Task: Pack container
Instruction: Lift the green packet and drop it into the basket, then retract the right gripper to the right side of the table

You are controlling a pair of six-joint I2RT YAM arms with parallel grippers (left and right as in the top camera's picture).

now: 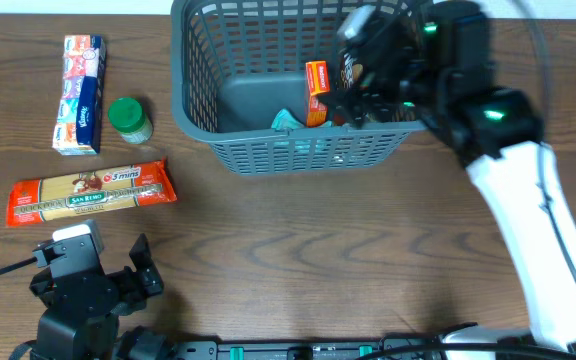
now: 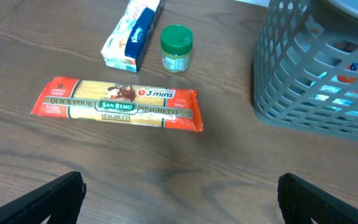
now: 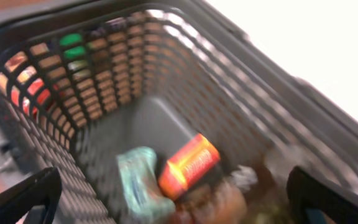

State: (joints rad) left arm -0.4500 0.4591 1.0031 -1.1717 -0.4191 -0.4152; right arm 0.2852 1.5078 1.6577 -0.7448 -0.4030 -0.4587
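1. Jaws spread wide and empty on left gripper (image 2: 180,198), high over the table (image 1: 298,260) at front-left.
2. Jaws likewise spread on right gripper (image 3: 173,196), pinching nothing, above the right half of the container (image 1: 308,152).
3. Upright at the table's far middle, the container; inside, an orange box (image 1: 316,92) beside a teal packet (image 1: 286,120), blurred wrappers (image 3: 229,202) further right.
4. Left of it, well apart: green-lidded jar (image 1: 129,118), tissue pack (image 1: 80,93), spaghetti packet (image 1: 91,192) nearest the left gripper.
5. Right arm (image 1: 513,190) hiding the container's right corner from overhead.
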